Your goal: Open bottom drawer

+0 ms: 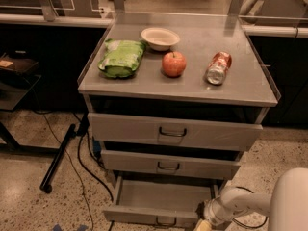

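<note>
Bottom drawer: the bottom drawer point(159, 196) sits lowest in the table's stack of three, pulled out toward the camera, with its plain grey tray showing.
Handle: a small dark loop handle point(165, 222) at the middle of its front panel, close to the lower edge of the view.
End effector: the end effector point(204, 224) is low at the bottom edge of the view, just beside the right front corner of the bottom drawer and right of the handle; I cannot tell whether it is spread or pressed together, or whether it touches the drawer.
Arm: the pale arm point(240, 201) reaches in from the lower right, over the speckled floor point(29, 177).
Middle drawer: the middle drawer point(130, 161) is out only a little.
Top drawer: the top drawer point(130, 129) also stands a little forward.
Table: the grey table point(192, 85) carries four things.
Bag: a green bag point(121, 58) lies at the left.
Bowl: a white bowl point(160, 37) stands behind, upright.
Apple: a red apple point(173, 64) is in the middle, in front of the bowl.
Can: a can point(218, 68) lies on its side at the right.
Floor: a black pole point(57, 160) and a dark cable point(82, 177) lie left of the drawers.
</note>
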`<move>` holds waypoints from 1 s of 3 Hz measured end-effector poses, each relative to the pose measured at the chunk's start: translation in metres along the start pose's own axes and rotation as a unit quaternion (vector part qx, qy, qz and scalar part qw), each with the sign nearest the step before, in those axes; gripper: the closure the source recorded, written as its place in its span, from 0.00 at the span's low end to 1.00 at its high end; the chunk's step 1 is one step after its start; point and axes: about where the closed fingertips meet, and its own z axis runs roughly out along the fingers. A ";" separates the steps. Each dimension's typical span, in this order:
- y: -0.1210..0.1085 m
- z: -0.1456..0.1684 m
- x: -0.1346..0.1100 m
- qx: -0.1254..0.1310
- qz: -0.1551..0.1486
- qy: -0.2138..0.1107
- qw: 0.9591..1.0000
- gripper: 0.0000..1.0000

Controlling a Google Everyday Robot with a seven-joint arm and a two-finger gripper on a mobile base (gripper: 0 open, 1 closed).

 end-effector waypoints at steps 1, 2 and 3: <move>0.001 0.014 0.012 -0.014 0.001 0.021 1.000 0.00; 0.013 0.007 0.032 -0.033 0.013 0.026 0.999 0.00; 0.027 -0.014 0.052 -0.044 0.035 0.014 0.998 0.00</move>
